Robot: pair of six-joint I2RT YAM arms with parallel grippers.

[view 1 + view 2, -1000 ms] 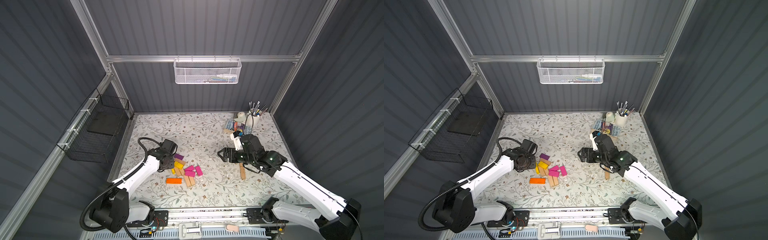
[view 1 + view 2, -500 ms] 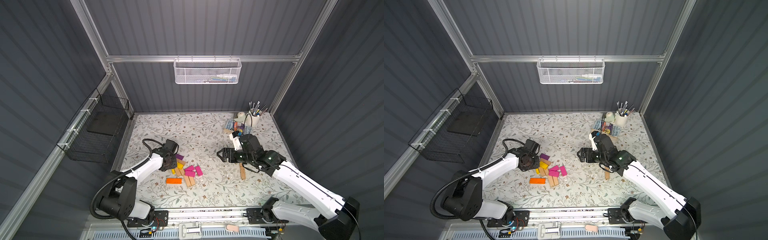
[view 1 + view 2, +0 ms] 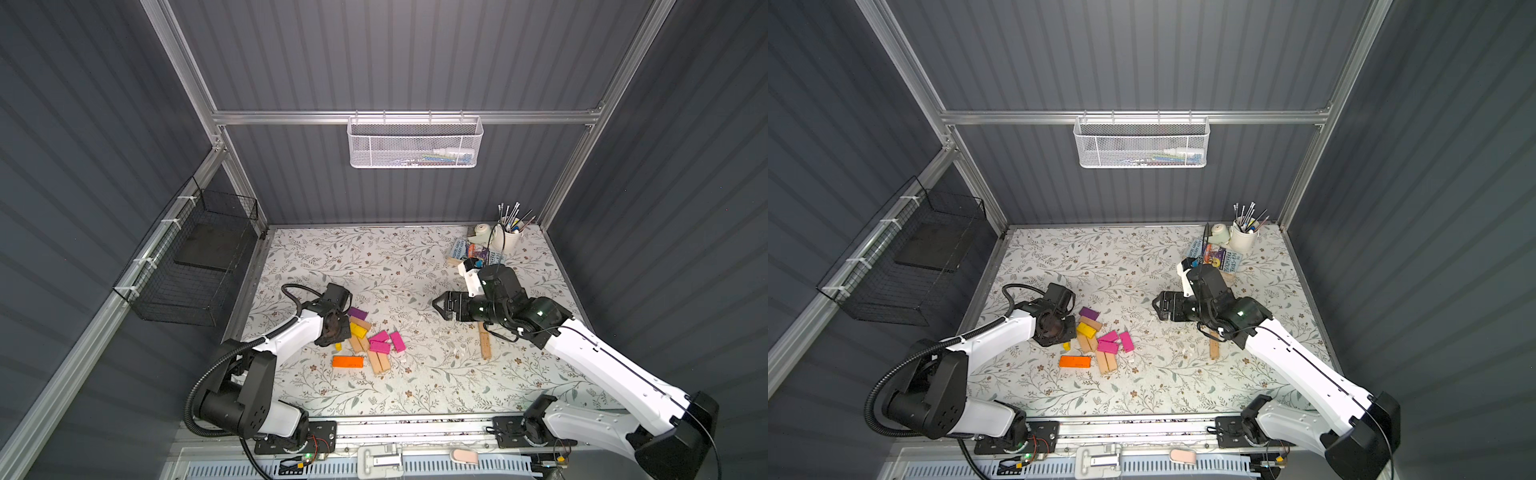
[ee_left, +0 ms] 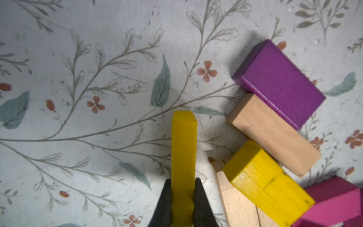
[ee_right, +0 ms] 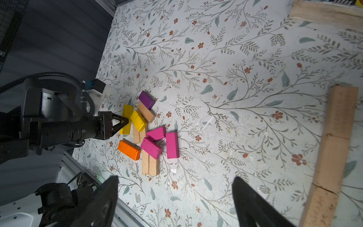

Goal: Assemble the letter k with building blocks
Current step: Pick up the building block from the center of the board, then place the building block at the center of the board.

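The left claw [image 4: 183,183] is clamped on the middle of a yellow block [image 4: 184,141] at the fringe of the pile of building blocks [image 3: 370,340], toward the worktop's left edge. The right claw [image 5: 175,178] gapes wide and empty, near a row of tan blocks [image 5: 334,149]. The block looks light, rigid and smooth-painted. Held by one end it could pivot, so this mid-length grip seems steadier.

In both top views, even overhead light leaves the floral desk [image 3: 415,257] bright and the walls around it dim. Fine detail is slightly soft. Close up, the left fingers [image 4: 165,204] and right fingers [image 5: 106,202] blur while the desk beyond stays sharp. The yellow block [image 4: 184,141] casts a soft shadow on it.
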